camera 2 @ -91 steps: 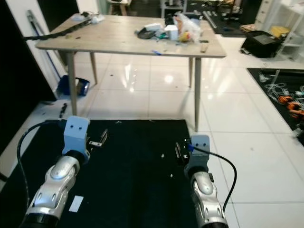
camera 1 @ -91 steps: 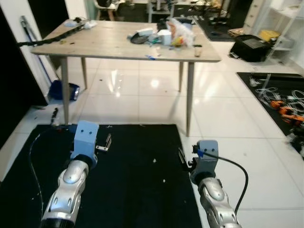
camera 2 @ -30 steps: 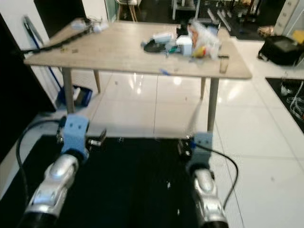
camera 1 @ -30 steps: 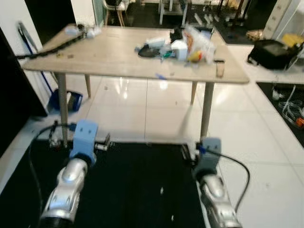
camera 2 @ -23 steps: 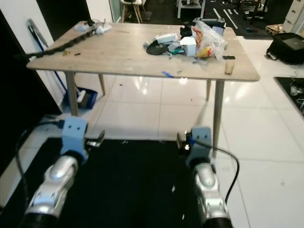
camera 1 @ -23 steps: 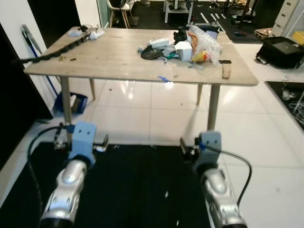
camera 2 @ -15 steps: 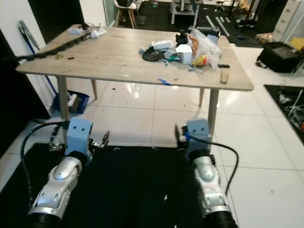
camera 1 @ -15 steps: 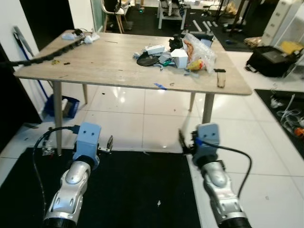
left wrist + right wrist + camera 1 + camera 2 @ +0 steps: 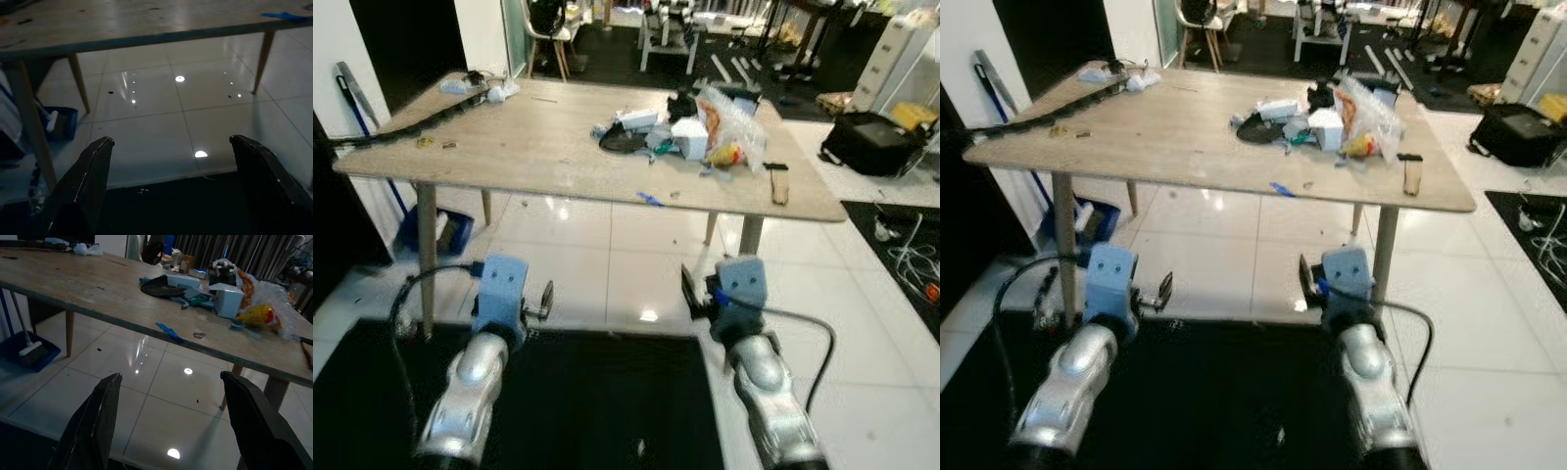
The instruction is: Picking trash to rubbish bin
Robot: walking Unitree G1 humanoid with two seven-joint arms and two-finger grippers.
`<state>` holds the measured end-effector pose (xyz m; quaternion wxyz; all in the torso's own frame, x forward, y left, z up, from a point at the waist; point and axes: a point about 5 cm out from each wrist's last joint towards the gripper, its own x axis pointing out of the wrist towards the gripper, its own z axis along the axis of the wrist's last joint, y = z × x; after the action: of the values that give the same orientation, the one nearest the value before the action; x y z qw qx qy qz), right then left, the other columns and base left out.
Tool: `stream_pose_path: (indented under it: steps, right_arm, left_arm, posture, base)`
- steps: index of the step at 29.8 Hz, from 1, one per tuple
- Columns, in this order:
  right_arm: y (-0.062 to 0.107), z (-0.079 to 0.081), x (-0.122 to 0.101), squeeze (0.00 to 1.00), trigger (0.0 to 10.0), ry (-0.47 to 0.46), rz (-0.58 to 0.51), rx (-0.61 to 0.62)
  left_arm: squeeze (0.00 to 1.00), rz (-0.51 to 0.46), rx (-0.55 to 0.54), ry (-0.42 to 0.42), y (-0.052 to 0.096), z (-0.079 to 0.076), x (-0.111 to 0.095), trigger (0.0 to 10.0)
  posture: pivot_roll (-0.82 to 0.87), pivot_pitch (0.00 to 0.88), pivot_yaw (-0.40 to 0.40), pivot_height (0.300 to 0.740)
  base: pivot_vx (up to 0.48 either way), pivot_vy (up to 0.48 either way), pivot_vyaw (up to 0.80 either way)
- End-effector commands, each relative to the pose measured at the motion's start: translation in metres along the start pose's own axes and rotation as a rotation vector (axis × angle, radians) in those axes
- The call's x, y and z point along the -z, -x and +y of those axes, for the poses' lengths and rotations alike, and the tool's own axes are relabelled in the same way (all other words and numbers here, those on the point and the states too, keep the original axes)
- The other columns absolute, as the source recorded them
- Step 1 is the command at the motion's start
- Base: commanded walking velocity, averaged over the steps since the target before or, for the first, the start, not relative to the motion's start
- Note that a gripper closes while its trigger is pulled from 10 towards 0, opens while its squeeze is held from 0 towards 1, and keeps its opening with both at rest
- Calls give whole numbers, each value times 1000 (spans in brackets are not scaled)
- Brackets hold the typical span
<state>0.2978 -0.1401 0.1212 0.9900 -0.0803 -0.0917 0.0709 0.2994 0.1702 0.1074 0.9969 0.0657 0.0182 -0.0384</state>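
Task barely begun, nothing picked. Trash (image 9: 1337, 122) sits piled on the counter (image 9: 1156, 122), far side, well ahead. Left gripper (image 9: 171, 183) and right gripper (image 9: 166, 423) both spread wide, empty, low before the counter. No bin seen. Approach, grasp, binning all remain.

I am facing a pale wooden table (image 9: 509, 147) standing on glossy white floor tiles (image 9: 597, 264), with a black mat (image 9: 607, 411) lying beneath me.
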Motion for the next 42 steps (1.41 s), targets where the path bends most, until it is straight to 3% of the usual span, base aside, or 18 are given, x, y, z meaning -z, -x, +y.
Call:
stream_pose_path:
  steps: [1,7,19,25,42]
  right_arm:
    - [1,-6,0,0,10000,12,0,20]
    - [2,-9,0,0,10000,-6,0,29]
    - [0,-33,4,0,10000,-19,48,141]
    - [-3,-37,2,0,10000,-20,39,158]
    - [-4,-48,-6,0,10000,-4,7,214]
  left_arm:
    - [0,-3,8,-1,0,-1,0,10000]
    - [0,-16,14,3,-3,-4,-3,10000]
    - [0,-38,28,6,-5,-8,-12,10000]
    - [0,-62,32,3,-7,-7,-19,10000]
    - [0,-64,36,20,-10,-8,-23,10000]
  posture:
    - [-70,15,-27,740]
    - [-72,16,-21,740]
    - [-75,51,-15,740]
    - [-73,59,-21,740]
    - [-83,83,-11,740]
  base:
    - [326,0,0]
    - [327,0,0]
    - [327,0,-105]
    - [327,0,-761]
    - [326,0,0]
